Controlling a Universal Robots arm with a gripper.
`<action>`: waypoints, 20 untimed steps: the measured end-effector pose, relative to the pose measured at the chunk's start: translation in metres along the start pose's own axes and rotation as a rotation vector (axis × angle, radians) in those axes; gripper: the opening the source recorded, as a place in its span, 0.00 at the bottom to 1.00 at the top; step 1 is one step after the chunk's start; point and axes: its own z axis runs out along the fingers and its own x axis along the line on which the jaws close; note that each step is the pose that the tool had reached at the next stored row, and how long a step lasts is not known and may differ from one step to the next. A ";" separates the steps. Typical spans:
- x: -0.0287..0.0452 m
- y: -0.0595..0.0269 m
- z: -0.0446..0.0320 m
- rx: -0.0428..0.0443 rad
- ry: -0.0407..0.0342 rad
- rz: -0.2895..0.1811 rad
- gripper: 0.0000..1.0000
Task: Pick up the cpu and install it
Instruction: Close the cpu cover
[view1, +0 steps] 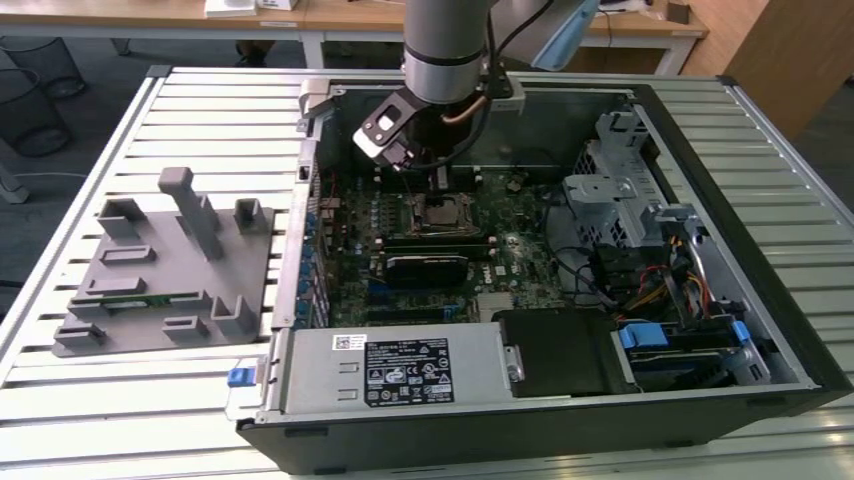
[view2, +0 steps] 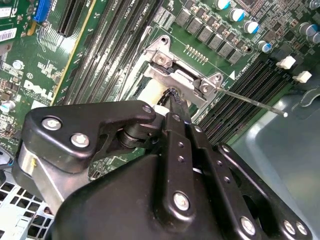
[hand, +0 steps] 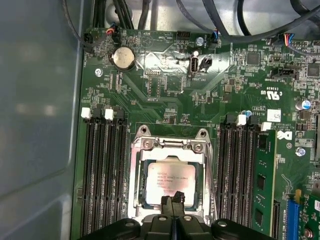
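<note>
- The cpu (hand: 170, 181) lay flat inside the socket frame (hand: 170, 144) on the board (hand: 165, 100), its edges square to the frame. From that I judged the pick-up done and the seating step in hand, or close to finished.
- The gripper (hand: 173, 202) hung right over the cpu's edge nearest the first wrist camera. Its tips were drawn together with only a seam between them, and nothing showed clamped there.
- Whether the tips touched the cpu's metal top or stood just above it could not be told.
- In the second wrist view the gripper (view2: 172, 96) pointed down just beside the frame's hinge end (view2: 182, 80). A thin lever (view2: 250, 102) stuck out free from the frame's side, so I judged the socket not yet latched.
- In the exterior view the arm (view1: 447, 50) reached down into the open case (view1: 747, 200), with the gripper (view1: 435, 180) above the board's middle. The grey fixture (view1: 160, 270) lay on the table (view1: 134, 420) at the exterior view's left, well apart from the gripper.
- As a judgement only, any move from here called for care. The tips sat close over the cpu and near the frame, so a straight path with no sideways drag would avoid shifting the cpu in its seat.
</note>
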 end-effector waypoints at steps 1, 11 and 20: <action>0.0000 -0.0010 0.0004 0.0000 0.0000 0.000 0.11; 0.0002 -0.0069 0.0080 -0.0001 0.0001 0.000 0.11; 0.0001 -0.0071 0.0167 -0.0001 0.0001 0.000 0.11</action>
